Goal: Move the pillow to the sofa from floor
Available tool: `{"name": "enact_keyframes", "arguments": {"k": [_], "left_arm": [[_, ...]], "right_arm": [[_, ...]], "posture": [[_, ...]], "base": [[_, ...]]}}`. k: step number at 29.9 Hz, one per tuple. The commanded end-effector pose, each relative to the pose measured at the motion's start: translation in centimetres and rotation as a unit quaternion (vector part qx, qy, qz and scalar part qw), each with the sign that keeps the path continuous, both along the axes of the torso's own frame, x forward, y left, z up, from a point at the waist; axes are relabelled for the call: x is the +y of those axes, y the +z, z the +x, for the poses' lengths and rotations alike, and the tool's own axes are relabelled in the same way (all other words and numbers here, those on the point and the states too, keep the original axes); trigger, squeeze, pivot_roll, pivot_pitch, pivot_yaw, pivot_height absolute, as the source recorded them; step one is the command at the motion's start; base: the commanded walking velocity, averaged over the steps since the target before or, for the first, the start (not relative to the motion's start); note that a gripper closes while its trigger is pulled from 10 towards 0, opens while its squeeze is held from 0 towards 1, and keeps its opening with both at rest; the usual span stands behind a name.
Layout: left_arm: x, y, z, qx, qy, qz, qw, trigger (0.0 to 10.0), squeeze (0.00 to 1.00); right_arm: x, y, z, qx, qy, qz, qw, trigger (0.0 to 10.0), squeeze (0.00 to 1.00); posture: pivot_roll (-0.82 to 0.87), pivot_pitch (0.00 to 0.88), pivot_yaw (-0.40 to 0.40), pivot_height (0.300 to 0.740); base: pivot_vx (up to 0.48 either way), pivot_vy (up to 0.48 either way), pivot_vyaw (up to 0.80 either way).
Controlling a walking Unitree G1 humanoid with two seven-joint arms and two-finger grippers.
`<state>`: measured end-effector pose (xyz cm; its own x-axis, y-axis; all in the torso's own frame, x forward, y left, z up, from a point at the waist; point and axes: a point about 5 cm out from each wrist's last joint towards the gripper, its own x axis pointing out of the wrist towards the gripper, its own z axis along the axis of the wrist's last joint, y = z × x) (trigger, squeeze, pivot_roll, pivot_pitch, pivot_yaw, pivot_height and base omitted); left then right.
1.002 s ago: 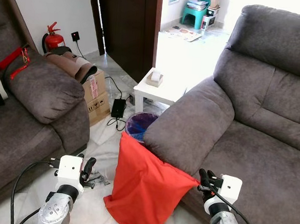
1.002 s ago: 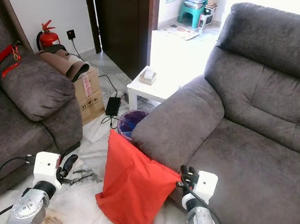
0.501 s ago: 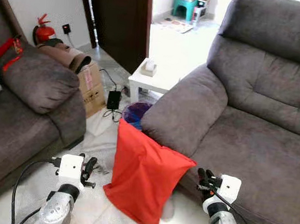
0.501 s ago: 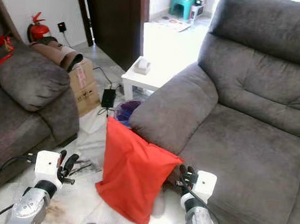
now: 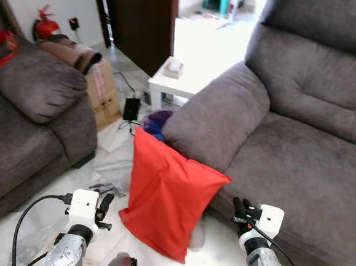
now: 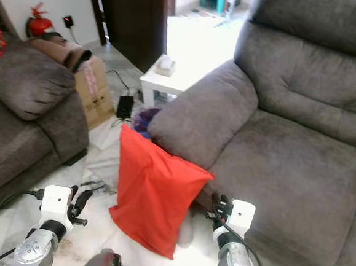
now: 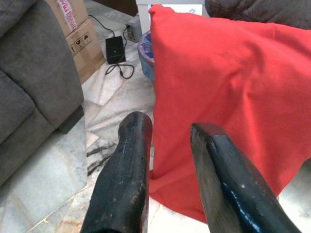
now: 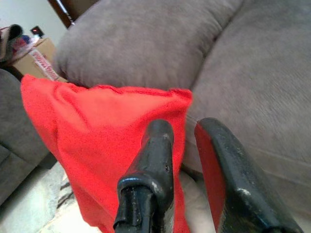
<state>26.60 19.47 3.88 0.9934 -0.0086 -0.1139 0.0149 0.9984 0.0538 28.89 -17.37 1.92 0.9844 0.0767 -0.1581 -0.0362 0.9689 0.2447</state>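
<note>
- The left gripper (image 5: 105,205) hangs low over the marble floor (image 5: 111,165), its two black fingers (image 7: 124,179) parted by a narrow gap with nothing between them.
- The right gripper (image 5: 240,210) is at about the same height on the other side, fingers (image 8: 155,160) slightly apart and likewise holding nothing.
- Between the two grippers and just ahead of them stands the red pillow (image 5: 167,197), its lower edge on the floor and its upper edge leaning against the armrest (image 5: 219,115) of the grey sofa (image 5: 306,149). Neither gripper touches it; the right one is near its top right corner, the left one near its lower left side.
- The sofa's seat lies ahead and to the right of the right gripper.
- Behind the pillow, beyond the left gripper, a purple bin (image 5: 157,120) peeks out beside the armrest.
- Further on lie a black power adapter (image 5: 131,108) with its cable, a cardboard box (image 5: 104,93) and a small white side table (image 5: 181,78).
- To the left of the left gripper is a second grey sofa (image 5: 25,115).
- Farthest off, a red fire extinguisher (image 5: 43,27) stands by the wall beside a dark door (image 5: 144,19).
</note>
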Motion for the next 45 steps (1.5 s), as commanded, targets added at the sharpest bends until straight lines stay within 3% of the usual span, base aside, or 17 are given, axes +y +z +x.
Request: {"name": "enact_keyframes", "arguments": {"k": [1, 26, 45], "left_arm": [[0.4, -0.1, -0.2, 0.001, 0.005, 0.006, 1.0, 10.0, 0.0], [0.5, 0.5, 0.3, -0.011, 0.008, 0.004, 1.0, 10.0, 0.0], [0.7, 1.2, 0.8, -0.026, 0.015, 0.005, 1.0, 10.0, 0.0]], "right_arm": [[0.2, -0.3, -0.2, 0.005, 0.0, 0.006, 1.0, 10.0, 0.0], [0.4, -0.4, -0.4, 0.007, 0.011, 0.013, 1.0, 10.0, 0.0], [0.2, -0.2, -0.3, 0.0, 0.005, -0.001, 1.0, 10.0, 0.0]], "posture": [[-0.02, 0.15, 0.051, 0.637], [-0.02, 0.147, 0.048, 0.637], [-0.02, 0.148, 0.051, 0.637]], "base": [[0.0, 0.0, 0.0], [0.0, 0.0, 0.0], [0.266, 0.0, 0.0]]}}
